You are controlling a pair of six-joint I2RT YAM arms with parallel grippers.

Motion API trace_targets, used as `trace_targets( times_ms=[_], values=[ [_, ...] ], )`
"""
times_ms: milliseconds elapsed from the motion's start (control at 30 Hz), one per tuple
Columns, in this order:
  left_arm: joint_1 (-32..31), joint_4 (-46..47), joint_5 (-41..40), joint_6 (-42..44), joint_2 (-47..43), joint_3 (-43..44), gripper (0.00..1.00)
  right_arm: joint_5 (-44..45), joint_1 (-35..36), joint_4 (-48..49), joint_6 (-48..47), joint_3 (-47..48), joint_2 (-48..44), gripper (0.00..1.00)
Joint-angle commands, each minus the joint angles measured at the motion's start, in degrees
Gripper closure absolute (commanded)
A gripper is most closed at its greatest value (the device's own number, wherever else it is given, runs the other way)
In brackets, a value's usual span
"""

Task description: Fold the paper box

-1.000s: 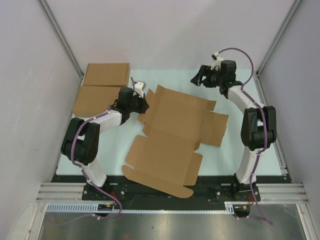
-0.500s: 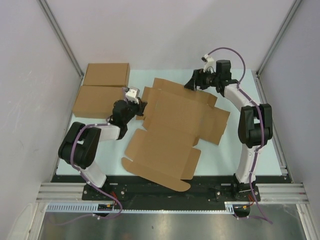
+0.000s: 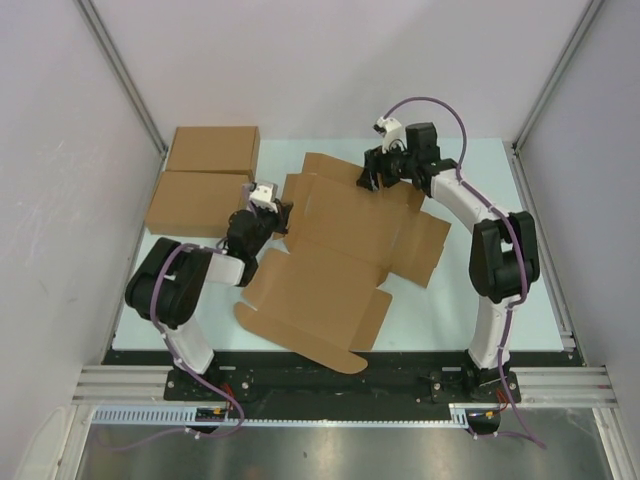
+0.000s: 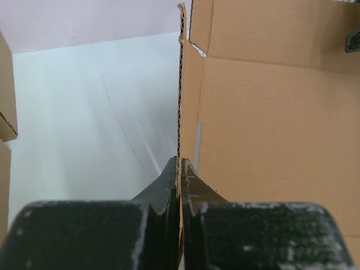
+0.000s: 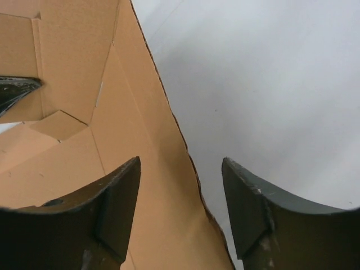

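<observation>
The paper box (image 3: 340, 250) lies as a large brown die-cut sheet with flaps and tabs across the middle of the table. My left gripper (image 3: 268, 215) is shut on its left edge. In the left wrist view the thin corrugated edge runs straight into the closed gripper (image 4: 180, 163), with the sheet (image 4: 270, 112) spreading to the right. My right gripper (image 3: 372, 172) is at the sheet's far edge and stands open. In the right wrist view that gripper (image 5: 181, 163) straddles the raised cardboard edge (image 5: 84, 84), with neither finger touching it.
Two made-up brown boxes sit at the back left, one (image 3: 212, 148) behind the other (image 3: 195, 200), close to my left gripper. The pale table (image 3: 480, 300) is bounded by grey walls and metal frame posts. The sheet's near flap overhangs the table's front edge (image 3: 330, 355).
My right gripper has moved left and down from above the back right of the table onto the sheet's far edge. The sheet has slid slightly left and farther back, still held by my left gripper.
</observation>
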Motion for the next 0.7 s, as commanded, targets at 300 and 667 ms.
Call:
trace_targets(
  times_ms=[300,667],
  values=[
    [-2.2,23.0,0.8,-7.6,6.9,2.4,0.74,12.9,5.9,-0.4,-4.5,-8.9,-15.1,0.75],
    [-2.1,25.4,1.1,-9.8,5.5,-0.4,0.59,27.8,15.1,0.2,-11.7,-14.3,-19.1,1.00]
  ],
)
